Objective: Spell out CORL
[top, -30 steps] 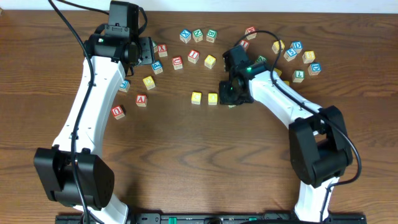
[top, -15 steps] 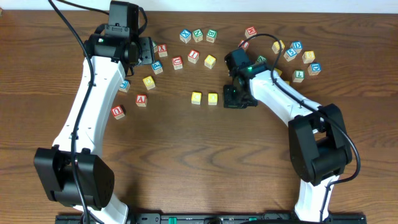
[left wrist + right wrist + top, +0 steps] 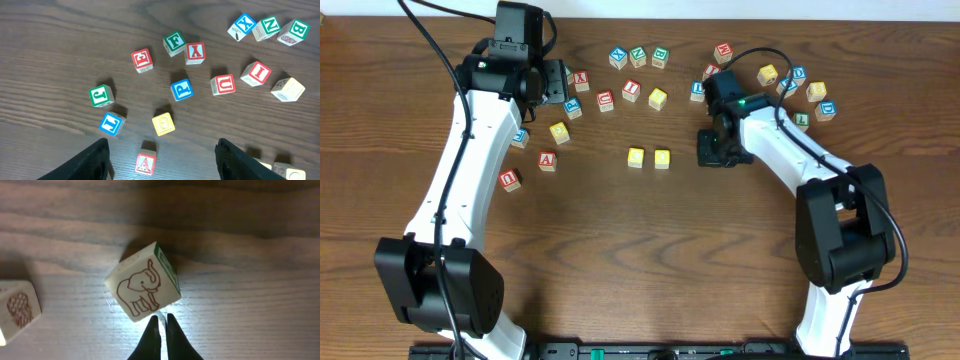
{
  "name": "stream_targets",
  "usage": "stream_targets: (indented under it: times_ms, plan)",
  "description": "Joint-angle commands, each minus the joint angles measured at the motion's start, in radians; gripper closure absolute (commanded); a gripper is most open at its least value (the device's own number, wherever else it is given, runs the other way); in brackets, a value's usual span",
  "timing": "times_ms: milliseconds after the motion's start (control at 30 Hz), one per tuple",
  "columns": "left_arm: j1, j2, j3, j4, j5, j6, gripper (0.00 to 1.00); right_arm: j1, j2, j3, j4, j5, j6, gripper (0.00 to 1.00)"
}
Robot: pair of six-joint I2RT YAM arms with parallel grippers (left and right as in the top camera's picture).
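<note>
- Two right fingers [image 3: 161, 330] are pressed flat together with nothing gripped between them. Their tips sit at the lower edge of the elephant cube [image 3: 142, 292], which lies just beyond them on the table [image 3: 250, 305], turned corner-on.
- Only the right wrist view shows this cube. Its upper face carries a red-brown elephant outline and its right side has a green border, but no letter can be read there. From overhead the right fingers cover it completely.
- Cut off at the left edge of that wrist view is a picture cube [image 3: 15, 310]. I cannot tell which of the overhead cubes it is.
- Overhead, the yellow-topped cubes [image 3: 636, 156] lie side by side, with a clear gap between them, near the table's middle. They are to the left of the right fingers, with a strip of bare wood between.
- The left fingers [image 3: 95, 160] stand well apart and hold nothing, hovering over the far-left scatter of cubes. In their wrist view the red A cube [image 3: 146, 162] shows in the gap between them, down on the table, and a yellow cube [image 3: 163, 123] lies just beyond it.
- That wrist view also shows a green J cube [image 3: 101, 95], a green F cube [image 3: 174, 42] and a red E cube [image 3: 142, 59], which the left arm [image 3: 470, 150] partly or fully hides from overhead.
- One blue-lettered cube [image 3: 111, 123] sits below the green J cube. Its letter could be a J or an L.
- Several cubes beyond the right arm [image 3: 770, 145] are too small to read overhead, and one of them is partly covered by it.
</note>
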Motion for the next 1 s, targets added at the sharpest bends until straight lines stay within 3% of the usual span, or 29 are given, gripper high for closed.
stream_targets:
  times_ms: [0,267,967]
  plan:
    - [-0.001,0.014,0.000,0.000,-0.002,0.005,0.33,-0.003,0.011,0.066,-0.019,-0.050,-0.071,0.99]
    - [-0.001,0.014,0.000,0.000,-0.002,0.005,0.33,0.008,0.013,0.133,-0.033,-0.048,-0.078,0.99]
    - [-0.001,0.014,0.000,0.000,-0.002,0.006,0.33,0.009,0.018,-0.053,0.154,-0.049,-0.072,0.99]
